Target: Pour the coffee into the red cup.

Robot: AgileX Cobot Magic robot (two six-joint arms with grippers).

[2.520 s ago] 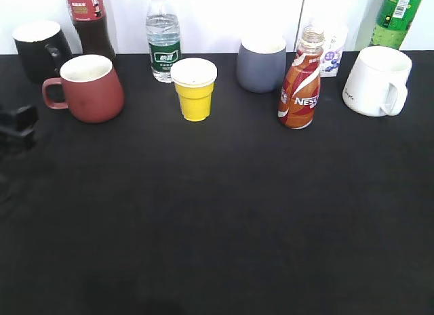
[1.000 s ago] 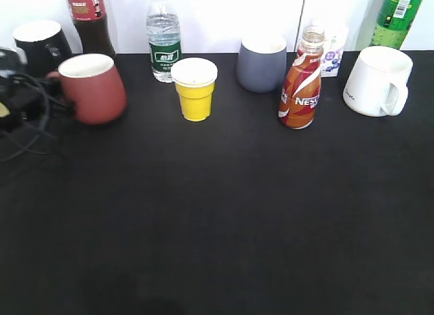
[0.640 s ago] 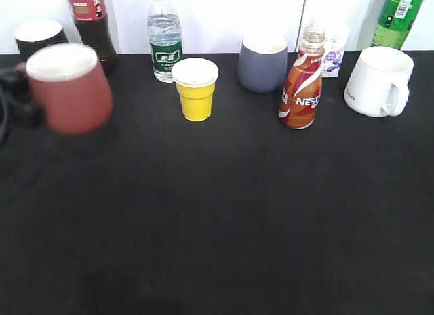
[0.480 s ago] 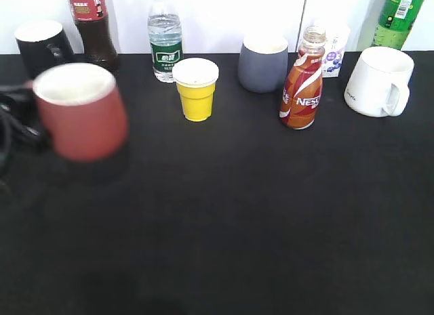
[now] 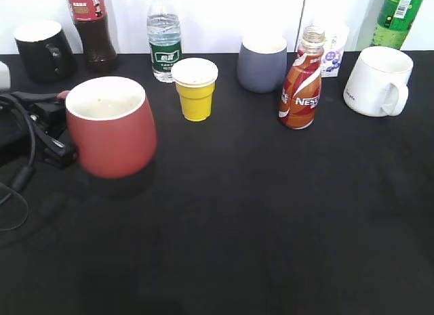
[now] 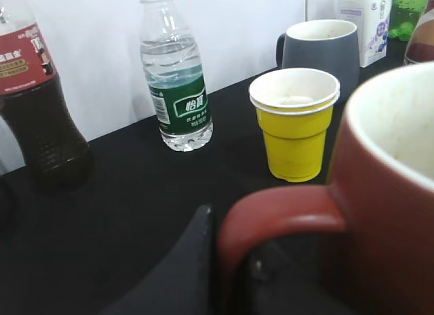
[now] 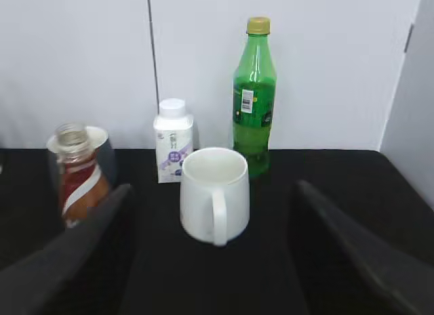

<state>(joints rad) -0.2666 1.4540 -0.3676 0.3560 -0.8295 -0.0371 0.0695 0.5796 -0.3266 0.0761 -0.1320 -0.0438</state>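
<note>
The red cup (image 5: 112, 129) is a brick-red mug with a cream inside, at the left of the black table (image 5: 271, 213). My left gripper (image 5: 53, 129) is shut on its loop handle (image 6: 271, 217), with one finger outside the handle and one inside it (image 6: 230, 250). The coffee (image 5: 300, 81), an open NESCAFE bottle with an orange-brown and white label, stands at the back right, far from the cup. It also shows at the left of the right wrist view (image 7: 76, 173). My right gripper (image 7: 211, 187) is open and empty, and out of the exterior view.
Along the back stand a black mug (image 5: 42, 49), a dark bottle with a red label (image 5: 89, 27), a water bottle (image 5: 163, 40), a yellow cup (image 5: 195, 88), a grey mug (image 5: 262, 63), a small carton (image 5: 332, 54), a white mug (image 5: 376, 80) and a green bottle (image 5: 395, 17).
My left gripper took the red cup by its handle at the back left and has carried it forward and to the right, nearer the camera. The coffee has not moved.
</note>
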